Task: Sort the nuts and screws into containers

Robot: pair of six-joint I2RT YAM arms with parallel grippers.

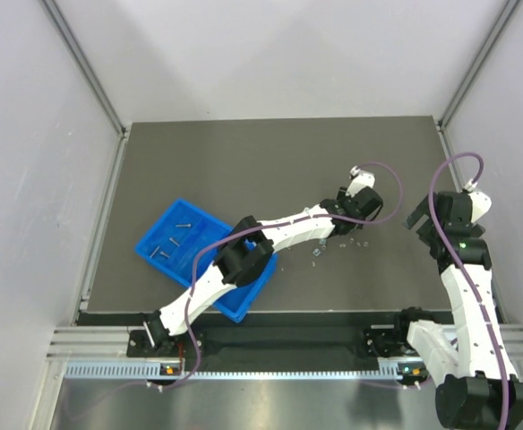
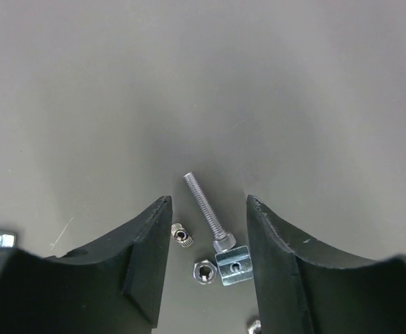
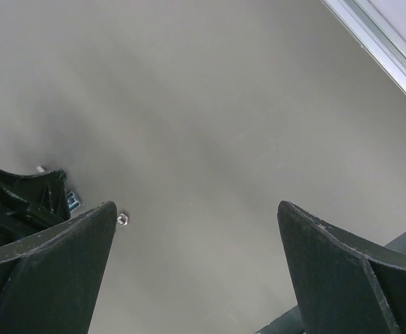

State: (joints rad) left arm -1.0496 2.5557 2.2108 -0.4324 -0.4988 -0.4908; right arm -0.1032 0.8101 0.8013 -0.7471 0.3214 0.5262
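The dark counter is the biggest thing here. On its left side sits the blue tray, with a few screws lying in its far sections. So some sorting looks done (I cannot tell if any nuts are in there, they are too small). More little bits lie loose near the middle of the counter, so there is more to do.

The left arm reaches across the tray to those bits. The right arm stands off to the right.

Only the top view shows the tray. The left wrist view shows what the top view cannot: the left jaws are open, with one long screw lying between them, not gripped. By its head sit a six-sided nut and a blocky nut. The right wrist view shows the right jaws wide open, holding nothing, with one small nut nearby.
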